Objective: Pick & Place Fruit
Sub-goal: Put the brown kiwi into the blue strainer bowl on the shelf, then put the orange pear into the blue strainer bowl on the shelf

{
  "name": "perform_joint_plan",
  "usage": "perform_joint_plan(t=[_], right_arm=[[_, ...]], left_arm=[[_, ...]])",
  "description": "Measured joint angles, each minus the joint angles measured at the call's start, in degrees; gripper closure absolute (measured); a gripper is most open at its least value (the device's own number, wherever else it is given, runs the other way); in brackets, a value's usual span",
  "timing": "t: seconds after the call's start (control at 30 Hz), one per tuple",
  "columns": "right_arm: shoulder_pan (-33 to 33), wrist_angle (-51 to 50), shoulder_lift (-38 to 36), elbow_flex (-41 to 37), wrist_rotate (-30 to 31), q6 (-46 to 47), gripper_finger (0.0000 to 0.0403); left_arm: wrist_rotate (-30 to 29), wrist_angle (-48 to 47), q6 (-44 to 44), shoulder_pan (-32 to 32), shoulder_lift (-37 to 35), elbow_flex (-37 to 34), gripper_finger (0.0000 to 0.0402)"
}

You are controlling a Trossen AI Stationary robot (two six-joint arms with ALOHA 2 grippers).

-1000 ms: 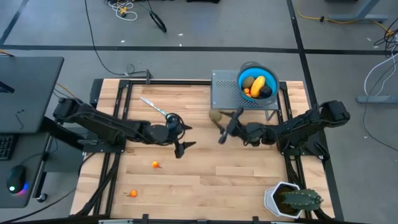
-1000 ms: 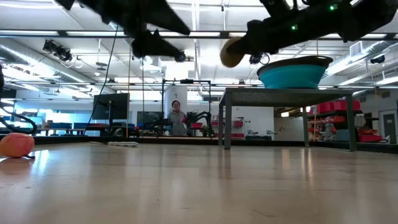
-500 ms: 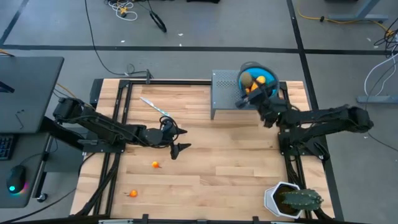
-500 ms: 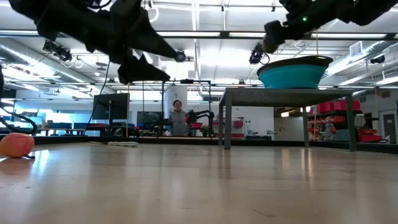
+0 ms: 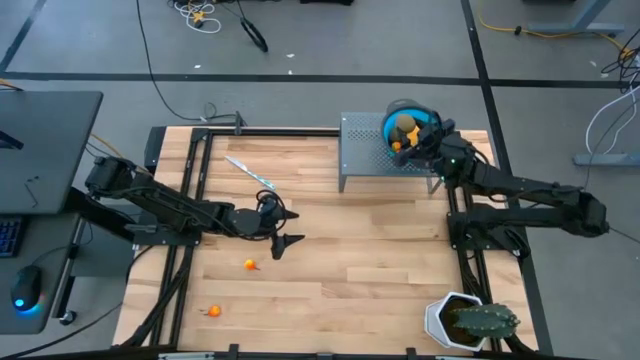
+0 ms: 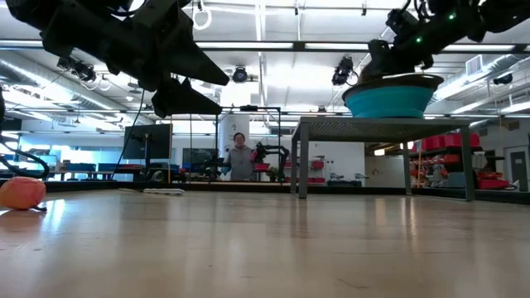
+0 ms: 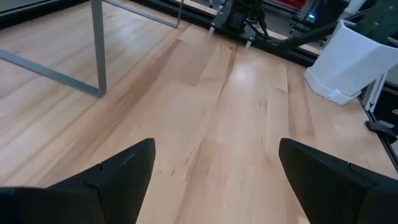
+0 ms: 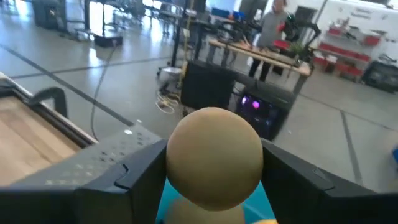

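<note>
My right gripper [image 5: 405,131] is over the round blue bowl [image 5: 430,118], which stands on a grey metal stand [image 5: 362,150] at the table's far right. It is opening around an olive-brown oval fruit [image 8: 214,155]. An orange-red bit [image 5: 397,146] shows inside the bowl; a yellow fruit and another brown fruit show in it too. My left gripper [image 5: 283,228] hovers open above the middle of the table, touching nothing. Two tiny orange-red bits [image 5: 250,265] [image 5: 213,311] lie on the wood nearer the left front; one [image 6: 21,192] shows in the low view. My right gripper has the olive-brown oval fruit [image 8: 214,155] between its two fingers [image 8: 134,180], one on each opposite side of it. The fingers reach in from the table's right side. The fruit is lifted clear, above the bowl's opening [image 8: 166,208].
A thin silvery-white stick [image 5: 250,172] lies on the far left part of the table. A white pot with a green plant [image 5: 465,320] stands at the near right corner. A person [image 6: 240,157] stands in the room beyond the table. Bare wood lies between the stand and the pot.
My right gripper has carried the olive-brown fruit from above the table's middle up and toward the far right, and now stands over the blue bowl. My left gripper has drifted a little toward the near left and stayed open.
</note>
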Motion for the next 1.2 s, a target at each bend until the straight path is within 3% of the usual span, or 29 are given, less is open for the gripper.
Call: perform_joint_plan(t=[0.13,0.3,0.5,0.63,0.8,0.9,1.03,1.2], right_arm=[[-1.08,-0.72,-0.10,0.00,-0.14,1.65,0.0129],[-1.14,1.88,-0.66,0.00,-5.69,3.19,0.0092],[-0.89,2.37,-2.21,0.00,-8.34,3.34,0.0077],[0.55,2.81,-4.75,0.00,-18.26,5.90,0.0076],[3.46,3.17,-6.09,0.00,-42.35,9.75,0.0076],[6.65,1.07,-5.00,0.00,-52.09,11.97,0.0076],[12.40,-2.15,-2.17,-0.52,-53.93,11.30,0.0076],[18.77,2.39,1.83,-2.96,-53.88,8.88,0.0076]], left_arm=[[0.16,-0.12,-0.01,-0.02,0.00,0.00,0.0052],[-0.04,-0.12,0.21,0.00,0.00,0.00,0.0052],[3.23,-0.75,-0.76,0.00,0.00,0.02,0.0052],[8.92,-3.66,-0.82,-0.27,-1.51,0.12,0.0052],[11.89,-16.47,0.51,-2.69,-5.15,3.13,0.0052],[10.39,-26.13,4.65,-5.94,-6.12,5.76,0.0052],[7.11,-33.32,9.35,-10.03,-5.79,6.80,0.0052],[10.15,-41.70,3.29,-12.34,-5.57,5.87,0.0052]])
